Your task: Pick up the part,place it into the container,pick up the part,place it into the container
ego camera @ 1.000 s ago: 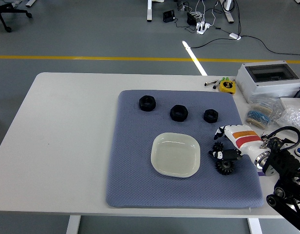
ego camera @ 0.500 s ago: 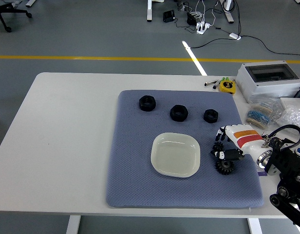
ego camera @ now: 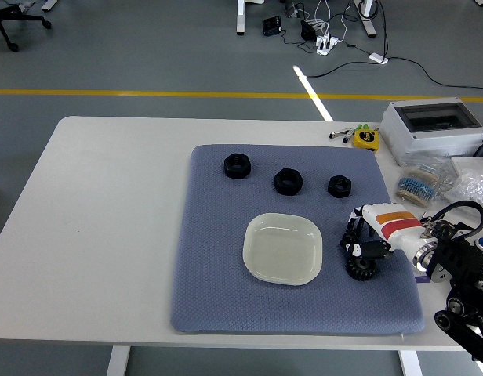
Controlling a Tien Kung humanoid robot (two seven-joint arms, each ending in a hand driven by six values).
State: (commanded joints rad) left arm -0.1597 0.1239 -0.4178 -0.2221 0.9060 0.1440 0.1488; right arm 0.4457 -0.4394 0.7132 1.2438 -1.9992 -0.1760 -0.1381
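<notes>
Head view is showing a white table (ego camera: 108, 235) with a blue-grey mat (ego camera: 218, 298) lying on its right half. The right hand (ego camera: 367, 239) is reaching in from the right edge of the mat, and its fingers (ego camera: 361, 249) are curling down over a black gear part (ego camera: 359, 266) near the mat's right edge. The fingertips are touching the gear, but I cannot tell if they are really holding it. The gear is sitting on the mat, just beside the right side of the pale square container (ego camera: 282, 248), which is lying near the middle of the mat. Three black nuts (ego camera: 288, 181) are standing in a row along the far part of the mat. A grey box (ego camera: 433, 129) is resting at the table's far right corner.
</notes>
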